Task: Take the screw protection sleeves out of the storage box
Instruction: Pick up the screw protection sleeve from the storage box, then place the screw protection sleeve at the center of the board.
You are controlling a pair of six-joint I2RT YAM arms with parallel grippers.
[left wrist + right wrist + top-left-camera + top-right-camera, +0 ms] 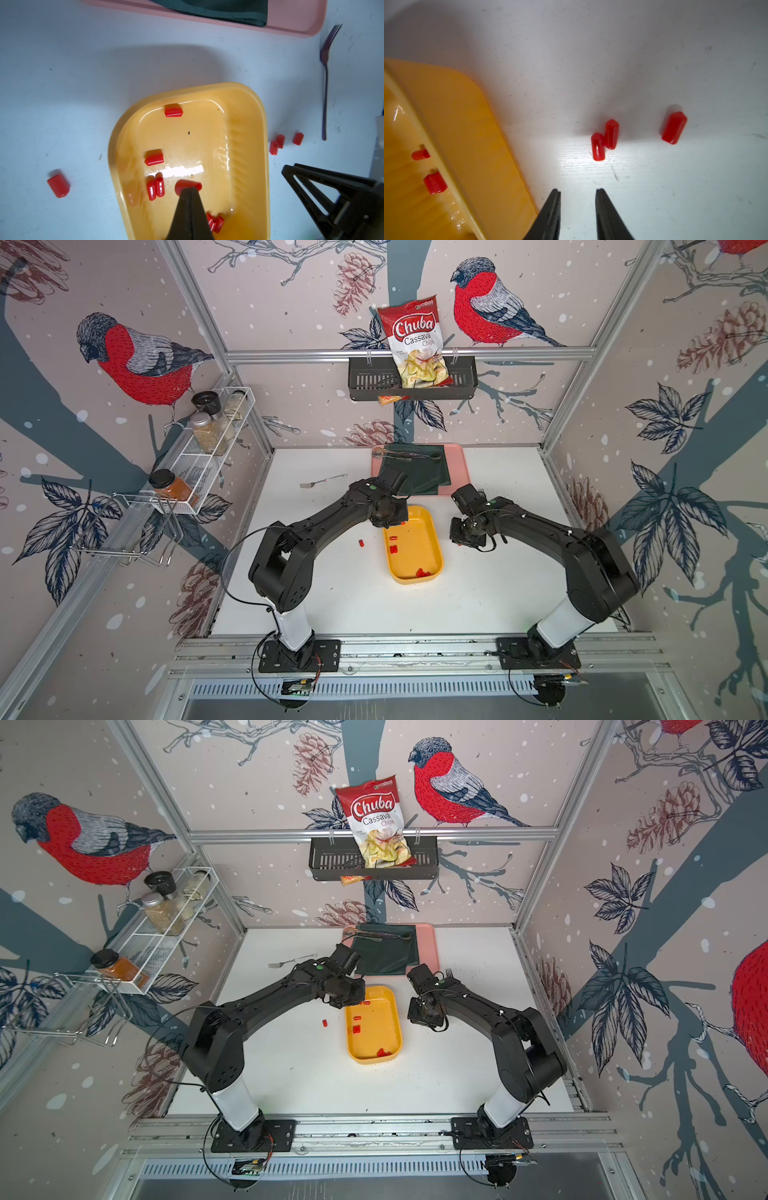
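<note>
You are partway through. The shallow yellow-orange plastic storage box (417,531) sits mid-way across the white worktop (353,601), between your two arms. The tiny bright red plastic screw protection sleeves (154,159) are split between the box and the surface.

Four are already out: a trio (611,134) near the box on the right arm's side, and a single one (361,543) on the left arm's side. Roughly seven are left inside, some lying alone and some bunched at the near wall.

Your left end effector (188,190) is over the box with its jaws pressed together on one sleeve (187,184), which looks pinched at the tips and lifted. My guess is that carrying it out is the step in hand. Your right end effector (578,192) hangs over bare worktop near the trio, jaws apart with nothing between them.

The worktop is scuffed. At its far edge lies a flat pink tray (459,466) with a dark green cloth (419,475) on it, and a metal fork (322,481) lies nearby. The bird-patterned walls carry a black slotted basket (461,381) holding a chips bag (415,335).
</note>
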